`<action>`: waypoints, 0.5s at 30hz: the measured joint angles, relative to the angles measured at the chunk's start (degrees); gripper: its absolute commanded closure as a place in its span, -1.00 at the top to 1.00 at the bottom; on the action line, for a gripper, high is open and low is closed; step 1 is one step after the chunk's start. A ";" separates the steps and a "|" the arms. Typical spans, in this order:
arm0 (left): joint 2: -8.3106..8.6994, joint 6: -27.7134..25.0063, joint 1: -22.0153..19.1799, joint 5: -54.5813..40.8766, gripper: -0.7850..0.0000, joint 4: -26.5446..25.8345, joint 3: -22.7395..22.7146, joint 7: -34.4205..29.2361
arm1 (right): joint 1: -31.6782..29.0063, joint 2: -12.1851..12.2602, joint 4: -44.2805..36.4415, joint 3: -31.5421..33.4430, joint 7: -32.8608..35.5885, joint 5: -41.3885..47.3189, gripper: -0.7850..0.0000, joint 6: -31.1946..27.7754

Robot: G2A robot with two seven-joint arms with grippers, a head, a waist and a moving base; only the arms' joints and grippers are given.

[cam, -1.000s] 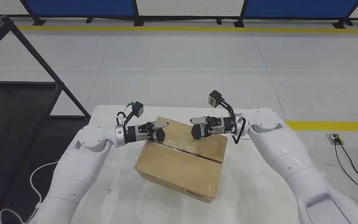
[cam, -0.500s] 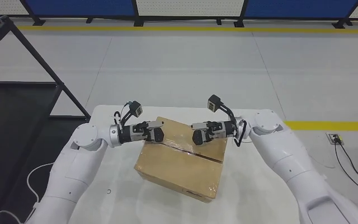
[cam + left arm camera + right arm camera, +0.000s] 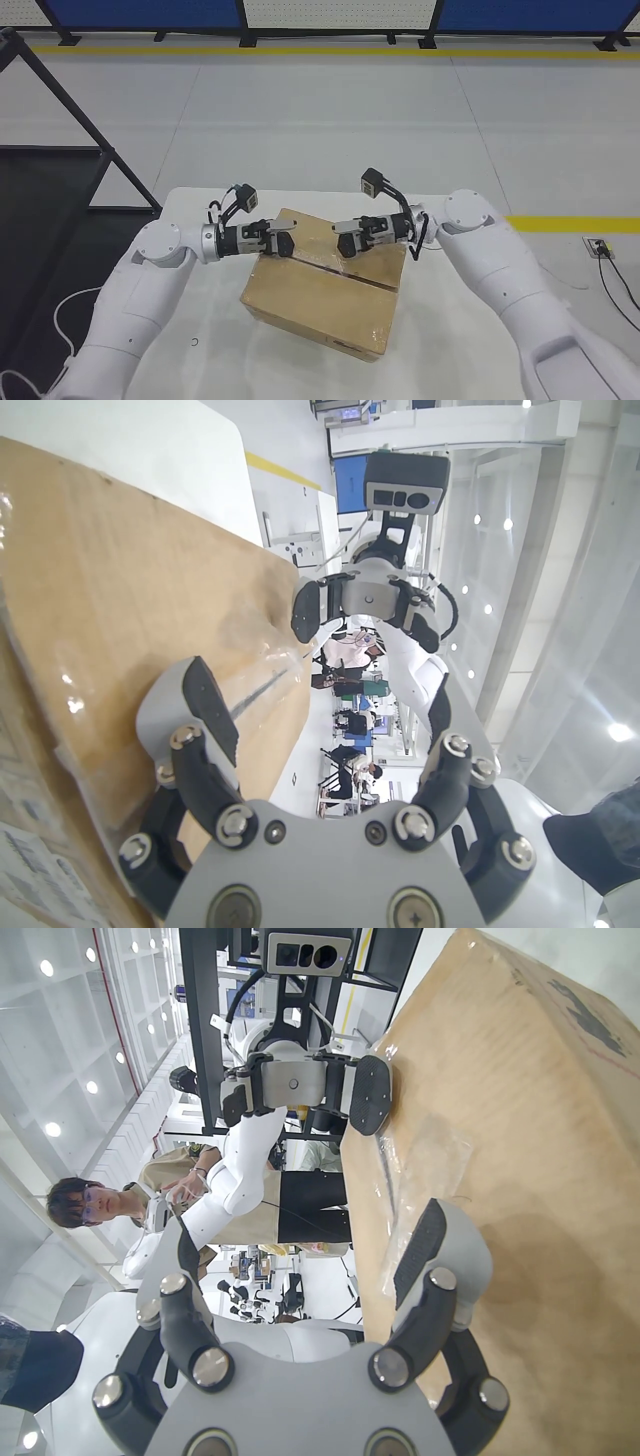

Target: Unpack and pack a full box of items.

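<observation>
1. White table under the cardboard box, bare surface showing round the box on every side. Black metal frame well off to the box's left, past the table edge.
2. Clear tape along the box's top seam, crinkled in places, flaps shut and flat beneath it.
3. Left gripper over the box's far left corner, jaws spread wide with nothing between them. Lower pad close on the box top just beside the tape, upper finger raised in the air above the box. Contact with the cardboard impossible to tell.
4. Right gripper over the far half of the box top, facing the left gripper across a stretch of tape. Jaws likewise wide apart and empty, lower pad close over the box top, contact unclear.
5. Box top face up, long axis crosswise from left to right, right end turned slightly nearer the robot, taped seam parallel to that axis.
</observation>
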 measured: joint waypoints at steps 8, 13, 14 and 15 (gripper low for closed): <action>-0.34 -0.05 -0.45 -0.08 1.00 1.22 0.64 -0.09 | 1.33 -2.16 4.10 -0.42 -4.26 -0.09 1.00 -4.27; -0.55 -0.07 -0.70 -0.17 1.00 1.72 1.00 -0.12 | 1.83 -2.16 4.58 0.47 -3.84 1.10 1.00 -3.84; -0.59 -0.05 -0.78 -0.13 1.00 1.84 1.09 -0.11 | 1.98 -2.24 5.03 0.38 -4.30 0.56 1.00 -4.31; -0.64 -0.03 -0.87 -0.11 1.00 1.95 1.19 -0.12 | 2.13 -2.37 5.55 0.28 -4.72 0.09 1.00 -4.71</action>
